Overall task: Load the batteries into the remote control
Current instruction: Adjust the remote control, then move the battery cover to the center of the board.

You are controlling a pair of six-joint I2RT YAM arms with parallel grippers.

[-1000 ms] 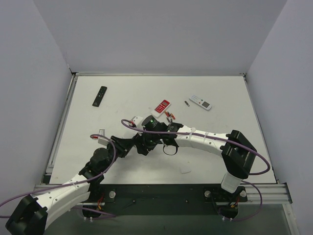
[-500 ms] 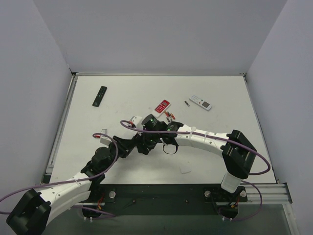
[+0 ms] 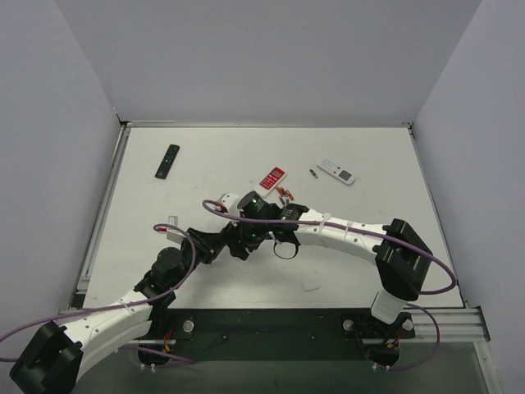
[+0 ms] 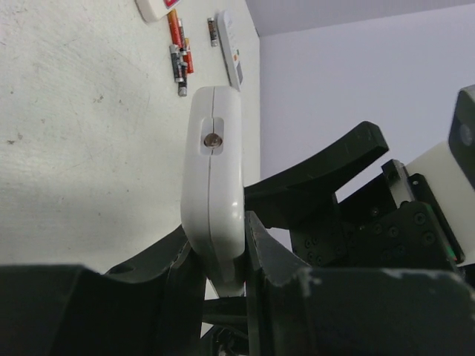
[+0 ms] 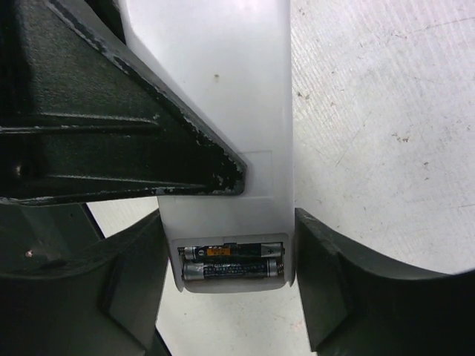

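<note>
Stretching across the white tabletop (image 3: pixel 344 263), both arms meet near its middle. The left claw (image 4: pixel 220 256) is clamped on the white remote control (image 4: pixel 214 163), pinching its two broad faces, with the LED end pointing toward the wrist. The right claw (image 5: pixel 228 226) is opening around the same remote's long edges, at the end where the open compartment shows two batteries (image 5: pixel 234 270) lying side by side. Farther back lie a black remote (image 3: pixel 167 161), a red-and-white remote (image 3: pixel 271 176) and another white remote (image 3: pixel 336 171). Smallest, a few loose batteries (image 4: pixel 178 55) lie just beside the red-and-white remote.
</note>
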